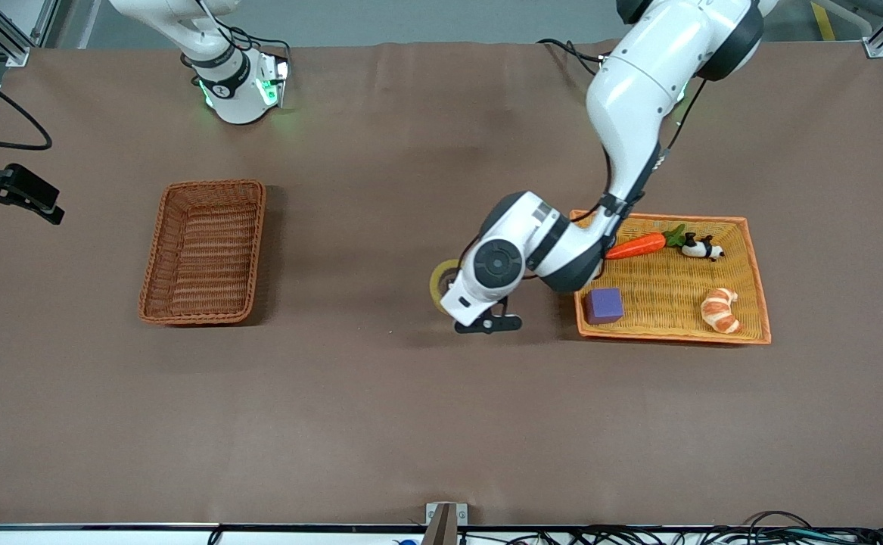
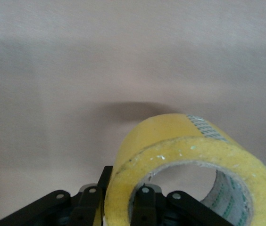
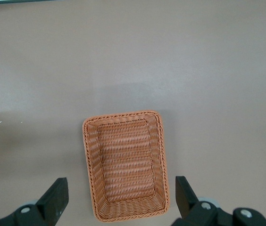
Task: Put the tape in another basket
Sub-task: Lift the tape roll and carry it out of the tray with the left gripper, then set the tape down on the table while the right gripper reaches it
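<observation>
Left gripper [image 1: 450, 297] sits at frame centre of the front view, over bare table [image 1: 380, 409] just beside the orange-rimmed tray [image 1: 757, 284], and it is clamped on the tape [image 1: 441, 283] — in the left wrist view one finger [image 2: 145, 207] goes through the centre hole and the other presses the outer wall, so the tape [image 2: 189, 174] is pinched through its ring. The roll is out of the tray and looks lifted, a shadow showing on the cloth under it. The reddish-brown basket [image 1: 206, 250] sits centre-left of the front view, toward the right arm's end of the table, well apart from the tape and empty. Step in hand, as I judge it: carry phase — pick done, drop not yet done. Next move calls for a short move down to the bare table close by, then a release. Right gripper [image 3: 121, 200] waits high over the basket [image 3: 126, 165], fingers spread wide, holding nothing. Still in the tray: carrot [image 1: 635, 246], panda toy [image 1: 702, 247], croissant [image 1: 719, 309], purple block [image 1: 604, 305].
</observation>
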You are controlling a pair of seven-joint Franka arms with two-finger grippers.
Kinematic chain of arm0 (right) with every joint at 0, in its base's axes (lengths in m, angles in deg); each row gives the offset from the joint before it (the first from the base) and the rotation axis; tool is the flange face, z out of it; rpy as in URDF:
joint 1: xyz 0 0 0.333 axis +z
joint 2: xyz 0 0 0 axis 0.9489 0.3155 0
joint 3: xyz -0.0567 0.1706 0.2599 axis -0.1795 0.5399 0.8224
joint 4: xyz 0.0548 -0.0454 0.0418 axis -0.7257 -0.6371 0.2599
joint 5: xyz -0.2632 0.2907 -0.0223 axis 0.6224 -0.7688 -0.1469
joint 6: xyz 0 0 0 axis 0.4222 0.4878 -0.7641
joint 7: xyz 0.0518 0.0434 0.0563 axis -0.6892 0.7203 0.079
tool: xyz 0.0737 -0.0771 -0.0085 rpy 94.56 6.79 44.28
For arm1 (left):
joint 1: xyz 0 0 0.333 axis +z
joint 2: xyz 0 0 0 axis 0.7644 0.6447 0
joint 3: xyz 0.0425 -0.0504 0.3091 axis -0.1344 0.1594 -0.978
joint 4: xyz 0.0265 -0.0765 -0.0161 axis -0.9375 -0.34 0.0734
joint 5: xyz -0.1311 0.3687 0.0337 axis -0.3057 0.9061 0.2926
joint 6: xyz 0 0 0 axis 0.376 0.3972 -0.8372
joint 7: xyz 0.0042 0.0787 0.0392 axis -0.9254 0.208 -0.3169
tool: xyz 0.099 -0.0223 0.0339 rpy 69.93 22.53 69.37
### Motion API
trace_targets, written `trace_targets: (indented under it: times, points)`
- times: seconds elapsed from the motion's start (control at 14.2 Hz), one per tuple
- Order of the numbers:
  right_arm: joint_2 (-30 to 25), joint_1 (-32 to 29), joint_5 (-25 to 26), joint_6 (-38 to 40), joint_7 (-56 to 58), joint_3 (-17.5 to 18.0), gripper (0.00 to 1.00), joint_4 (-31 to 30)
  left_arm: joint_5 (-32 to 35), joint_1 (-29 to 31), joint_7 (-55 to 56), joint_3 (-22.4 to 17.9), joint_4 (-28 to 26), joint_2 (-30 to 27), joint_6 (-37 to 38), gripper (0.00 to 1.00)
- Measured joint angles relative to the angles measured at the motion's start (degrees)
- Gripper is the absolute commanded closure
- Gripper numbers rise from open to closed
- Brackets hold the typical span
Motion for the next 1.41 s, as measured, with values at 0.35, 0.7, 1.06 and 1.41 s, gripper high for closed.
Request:
trace_targets:
  times: [0.35,0.7,1.06,1.41]
  points:
    - [0.00,-0.01,-0.07,-0.96,-0.04,-0.06,0.00,0.21,0.00,-5.41,2.56,-0.71,4.24,5.68,-3.61,0.59]
    - [0.00,-0.05,-0.08,-1.54,-0.01,-0.14,0.00,0.24,0.00,-5.53,2.63,-1.08,5.97,6.88,-5.09,0.00]
    - [1.44,0.25,-0.68,-1.64,-0.08,2.93,0.00,-0.08,0.00,-4.61,3.64,-1.46,6.35,2.55,-2.57,0.00]
    - [14.81,3.33,0.88,-10.25,-11.92,15.11,0.00,-0.66,0.04,3.90,0.18,-1.14,0.41,-8.69,0.80,0.00]
